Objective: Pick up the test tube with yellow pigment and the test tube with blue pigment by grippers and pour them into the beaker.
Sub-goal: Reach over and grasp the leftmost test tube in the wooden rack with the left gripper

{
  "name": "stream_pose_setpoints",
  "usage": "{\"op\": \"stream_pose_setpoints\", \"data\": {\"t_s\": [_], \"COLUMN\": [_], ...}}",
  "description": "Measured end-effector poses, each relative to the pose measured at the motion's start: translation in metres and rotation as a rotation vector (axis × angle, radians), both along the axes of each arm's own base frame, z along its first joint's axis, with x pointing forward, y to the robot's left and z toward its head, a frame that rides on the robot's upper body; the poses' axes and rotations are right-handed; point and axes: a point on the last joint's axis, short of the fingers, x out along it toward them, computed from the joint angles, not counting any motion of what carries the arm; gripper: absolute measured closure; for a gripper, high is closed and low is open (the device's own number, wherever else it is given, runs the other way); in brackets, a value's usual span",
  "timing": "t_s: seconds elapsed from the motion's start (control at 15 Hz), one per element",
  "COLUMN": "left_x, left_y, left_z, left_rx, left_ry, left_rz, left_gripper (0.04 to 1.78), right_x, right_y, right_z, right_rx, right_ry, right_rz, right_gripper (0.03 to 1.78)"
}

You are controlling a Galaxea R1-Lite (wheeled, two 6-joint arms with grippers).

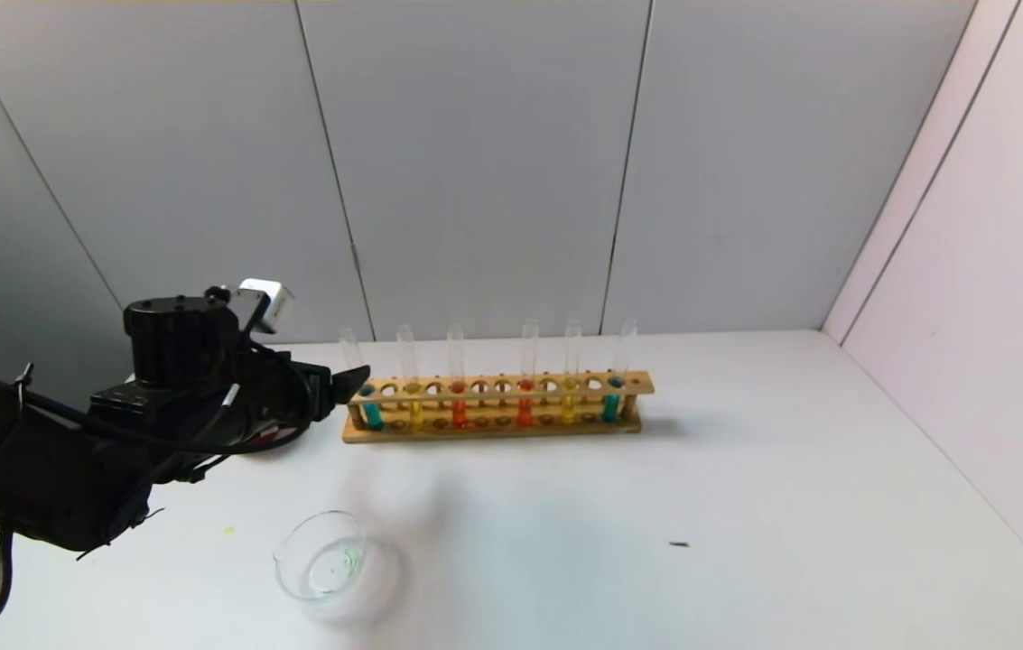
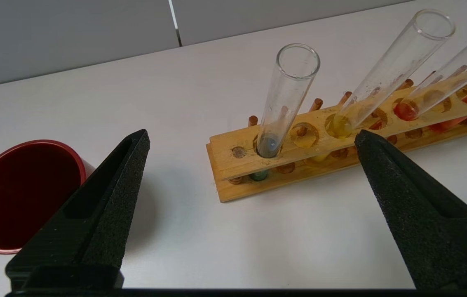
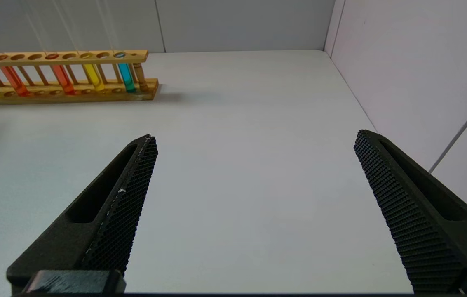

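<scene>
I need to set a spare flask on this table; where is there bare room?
Bare tabletop lies between the wooden rack and the right wall, and in front of the rack, right of the beaker. It is crowded at the rack's left end: the left claw, open, and the red cup.

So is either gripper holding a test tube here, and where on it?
Nothing is held. The left gripper is open just short of the rack's end; the right gripper is open over bare table.
</scene>
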Motion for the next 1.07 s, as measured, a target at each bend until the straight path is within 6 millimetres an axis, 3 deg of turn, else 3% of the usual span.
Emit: {"op": "stream_pose_setpoints", "data": {"t_s": [0.87, 1.07], "left_x": [0.037, 0.039], "left_y": [-0.015, -0.019], "left_z": [-0.016, -0.018], "left_rx": [-0.002, 0.000], "left_ry": [0.000, 0.001], "left_rz": [-0.016, -0.019], "left_gripper": [0.07, 0.20], "right_x": [0.000, 0.000], "right_y": [0.000, 0.000], "right_z": [0.000, 0.000], "right_rx": [0.000, 0.000], "right_ry": [0.000, 0.000], "right_rz": [0.000, 0.000], "right_gripper": [0.07, 0.07]}}
